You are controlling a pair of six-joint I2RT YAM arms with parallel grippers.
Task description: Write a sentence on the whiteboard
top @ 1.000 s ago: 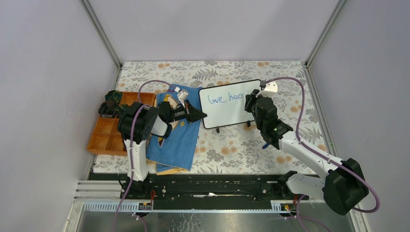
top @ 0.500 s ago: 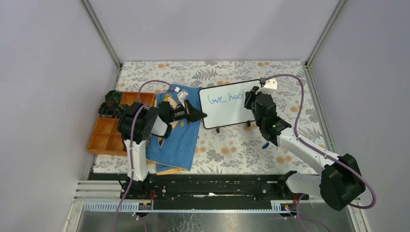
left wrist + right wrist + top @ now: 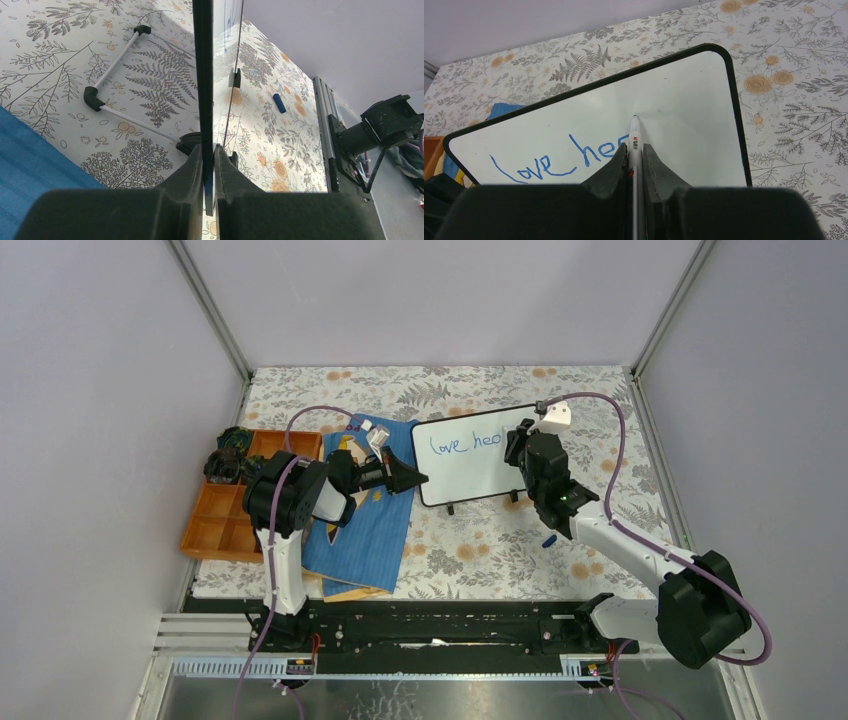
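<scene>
While your left gripper clamps the whiteboard by its left edge at the top view's centre, your right gripper pinches a pen. Its tip meets the board just right of the sentence, "love hea".

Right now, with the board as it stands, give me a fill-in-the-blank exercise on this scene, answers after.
The first word of the sentence on the whiteboard reads ___. In the top view, the left gripper is shut on the whiteboard's ___ edge. The right gripper is shut on a marker; the writing is ___ in colour.
Missing words: love; left; blue.
</scene>
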